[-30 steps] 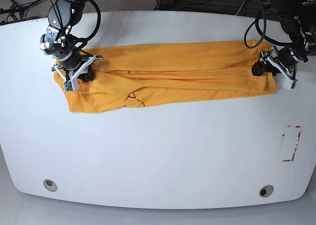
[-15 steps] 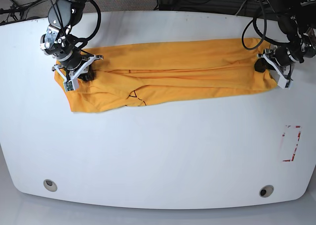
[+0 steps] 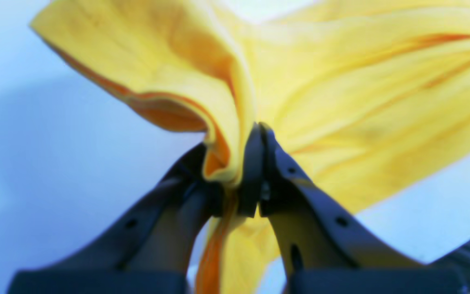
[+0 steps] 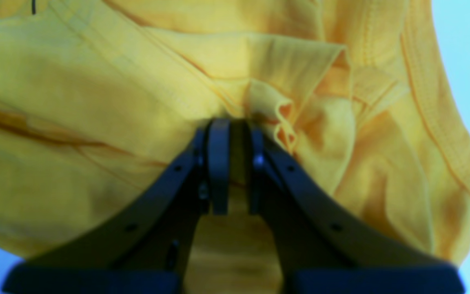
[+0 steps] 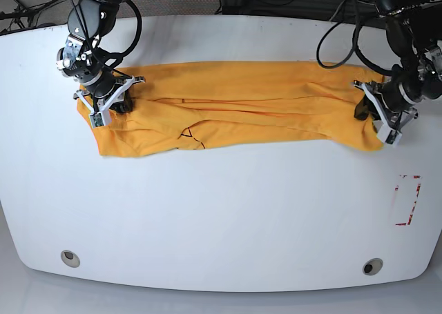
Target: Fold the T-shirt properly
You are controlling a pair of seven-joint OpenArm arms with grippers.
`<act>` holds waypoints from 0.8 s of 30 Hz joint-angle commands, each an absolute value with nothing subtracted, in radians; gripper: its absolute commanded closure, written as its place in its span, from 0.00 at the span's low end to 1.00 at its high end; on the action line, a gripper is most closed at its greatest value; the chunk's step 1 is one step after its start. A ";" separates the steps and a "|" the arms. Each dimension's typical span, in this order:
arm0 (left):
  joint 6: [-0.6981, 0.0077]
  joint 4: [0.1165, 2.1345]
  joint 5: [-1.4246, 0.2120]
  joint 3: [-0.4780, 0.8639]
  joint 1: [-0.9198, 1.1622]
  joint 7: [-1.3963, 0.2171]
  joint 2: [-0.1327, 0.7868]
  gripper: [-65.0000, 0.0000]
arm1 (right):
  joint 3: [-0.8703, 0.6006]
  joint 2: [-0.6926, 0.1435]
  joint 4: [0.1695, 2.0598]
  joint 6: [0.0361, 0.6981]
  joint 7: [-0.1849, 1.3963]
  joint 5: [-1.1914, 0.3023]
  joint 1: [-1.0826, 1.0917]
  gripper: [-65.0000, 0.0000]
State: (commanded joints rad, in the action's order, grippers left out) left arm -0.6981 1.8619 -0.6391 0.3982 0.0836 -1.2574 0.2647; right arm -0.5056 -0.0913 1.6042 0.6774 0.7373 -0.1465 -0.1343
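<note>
T-shirt, base view: the orange-yellow short-sleeved cotton T-shirt (image 5: 235,107) lies folded into a long band across the far half of the white oval table (image 5: 221,217), stretched between the two arms, with thin black print lines showing at its near edge left of centre.
Left gripper, base view: the black-and-white left gripper (image 5: 373,114) sits at the band's end on the view's right, fabric bunched up around its fingers and a corner hanging just below.
Right gripper, base view: the right gripper (image 5: 110,101) is at the opposite end, on the view's left, pressed down onto the cloth near its far corner.
Table marking, base view: a red dashed rectangle (image 5: 407,200) is on the table's right side, well apart from the shirt.
Left wrist view: the dark fingers (image 3: 276,171) are closed almost together, tips touching, with a fold of yellow cloth pinched between them; the fabric rises away from the pale table, one flap curling to the left.
Right wrist view: the two dark fingers (image 4: 218,163) stand nearly parallel with a narrow gap, their tips buried in crumpled yellow fabric; a gathered fold with a stitched hem is clamped there. A short black mark (image 4: 33,6) shows at the top left.
</note>
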 joint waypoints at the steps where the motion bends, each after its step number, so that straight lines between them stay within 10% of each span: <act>1: -0.698 1.886 -0.641 0.371 0.084 -1.257 0.263 1.00 | -0.506 -0.091 1.604 0.677 0.737 -0.147 -0.133 0.91; 24: -0.698 1.959 -0.634 0.114 -0.008 -1.337 0.001 1.00 | -0.504 -0.099 1.603 0.677 0.737 -0.147 -0.128 0.91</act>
